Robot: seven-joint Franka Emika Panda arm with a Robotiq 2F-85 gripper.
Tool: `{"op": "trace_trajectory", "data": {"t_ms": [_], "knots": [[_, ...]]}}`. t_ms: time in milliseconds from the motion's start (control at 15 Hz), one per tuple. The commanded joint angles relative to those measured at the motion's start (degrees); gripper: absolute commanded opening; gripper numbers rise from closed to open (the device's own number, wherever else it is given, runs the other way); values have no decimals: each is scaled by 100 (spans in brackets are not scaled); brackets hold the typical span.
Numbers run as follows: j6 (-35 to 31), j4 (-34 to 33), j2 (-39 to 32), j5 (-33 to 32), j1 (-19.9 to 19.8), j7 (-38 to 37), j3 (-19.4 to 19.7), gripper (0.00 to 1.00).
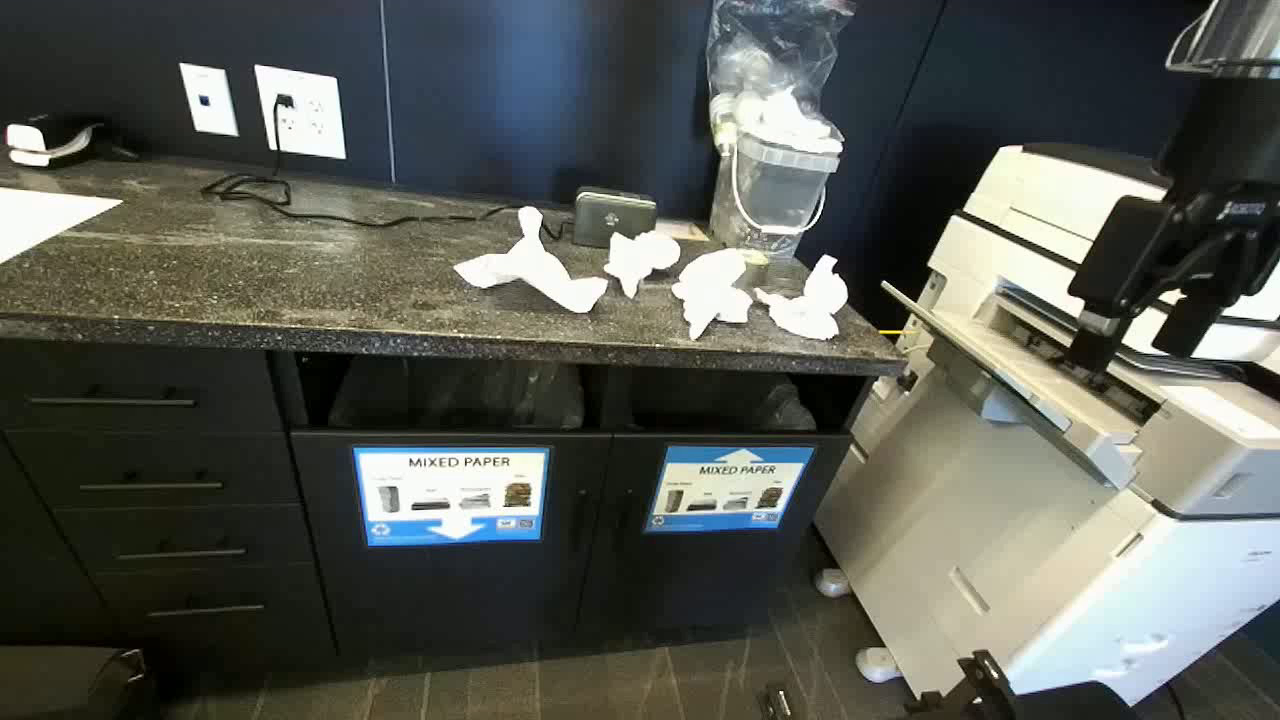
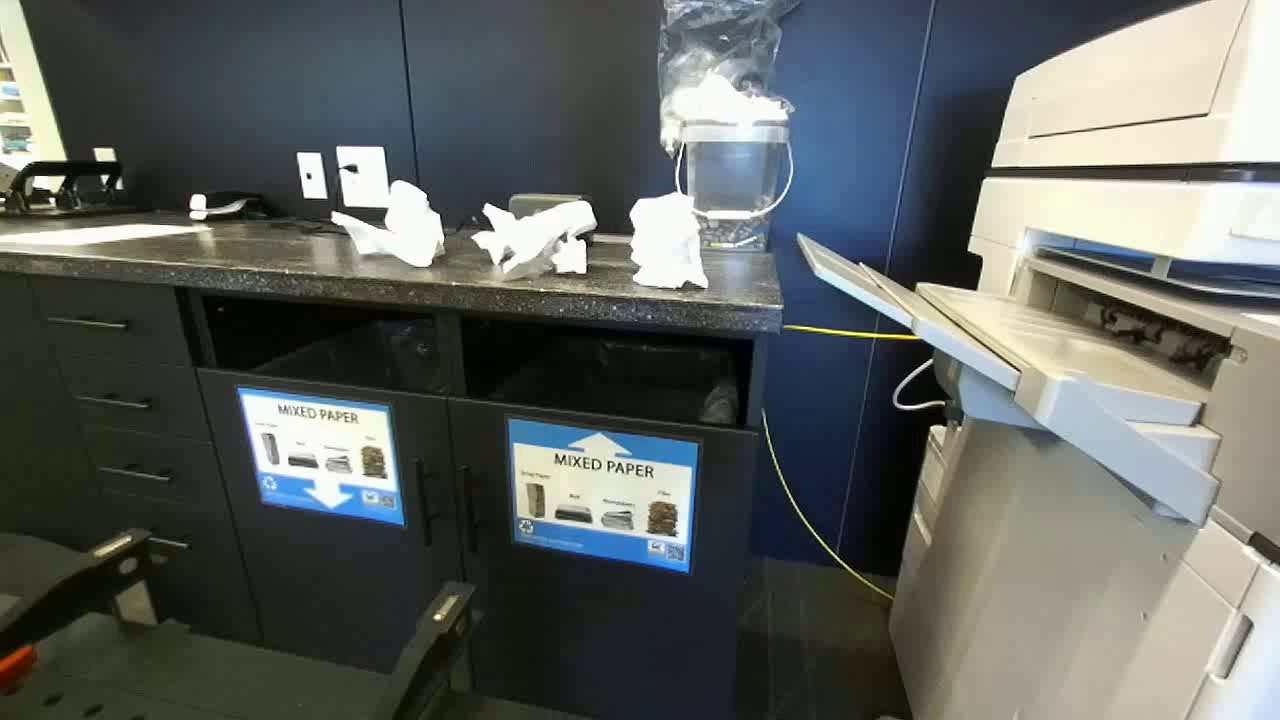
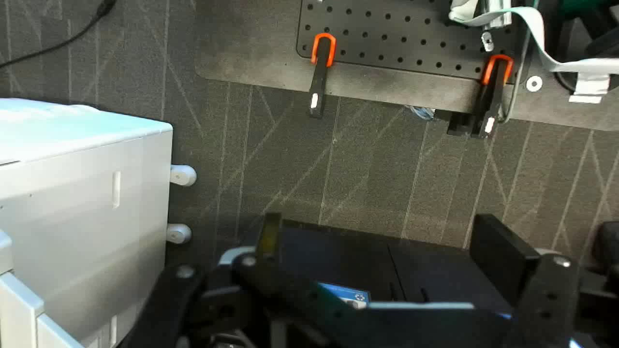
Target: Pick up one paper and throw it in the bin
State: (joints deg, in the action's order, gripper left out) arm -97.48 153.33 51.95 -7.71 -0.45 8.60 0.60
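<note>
Several crumpled white papers lie along the counter (image 1: 330, 280): a spread one (image 1: 535, 268), a small one (image 1: 642, 260), one in front (image 1: 712, 290) and one near the right end (image 1: 808, 302). In an exterior view they show as a left paper (image 2: 400, 232), a middle one (image 2: 540, 240) and a right one (image 2: 668, 240). Under the counter are two open bin slots, left (image 1: 460, 395) and right (image 1: 720, 402), above mixed-paper labels. My gripper (image 1: 1138, 345) is open and empty, in front of the printer, right of the counter. In the wrist view its fingers (image 3: 382, 241) are wide apart.
A large printer (image 1: 930, 530) with a jutting tray (image 2: 1090, 400) stands right of the counter. A clear bucket (image 1: 780, 190), a small dark box (image 1: 615, 218) and a cable (image 1: 350, 215) are on the counter. A dark table (image 3: 251, 58) with orange clamps (image 3: 324, 48) shows in the wrist view.
</note>
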Motion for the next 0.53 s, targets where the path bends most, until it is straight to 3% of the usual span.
{"op": "trace_trajectory", "data": {"t_ms": [0,467], "knots": [[17,-13,-2,-42,78,-50,58,100],[-211,52,-83,24,116,-89,59,100]]}}
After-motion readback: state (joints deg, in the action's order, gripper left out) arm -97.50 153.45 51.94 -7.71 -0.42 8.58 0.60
